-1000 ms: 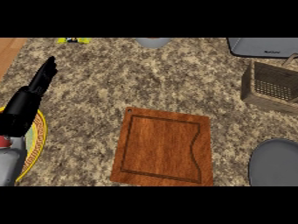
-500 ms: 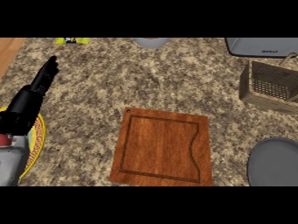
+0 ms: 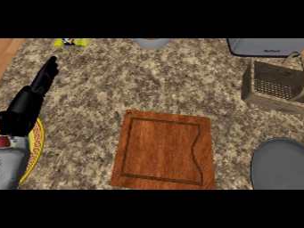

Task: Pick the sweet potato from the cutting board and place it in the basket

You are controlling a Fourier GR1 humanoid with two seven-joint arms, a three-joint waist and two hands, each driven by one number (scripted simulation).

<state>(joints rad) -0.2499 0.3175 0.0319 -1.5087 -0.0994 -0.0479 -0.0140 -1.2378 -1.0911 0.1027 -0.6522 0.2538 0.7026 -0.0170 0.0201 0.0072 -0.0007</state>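
Note:
The wooden cutting board lies in the middle of the counter with nothing on it. No sweet potato shows anywhere in the head view. The wicker basket stands at the right, far from the board; its inside looks dark and I cannot make out anything in it. My left hand is at the far left with straight fingers pointing away from me, open and holding nothing. The right hand does not show.
A yellow plate with a patterned rim lies under my left forearm. A grey plate sits at the lower right. A grey appliance, a grey bowl and a yellow item line the far edge.

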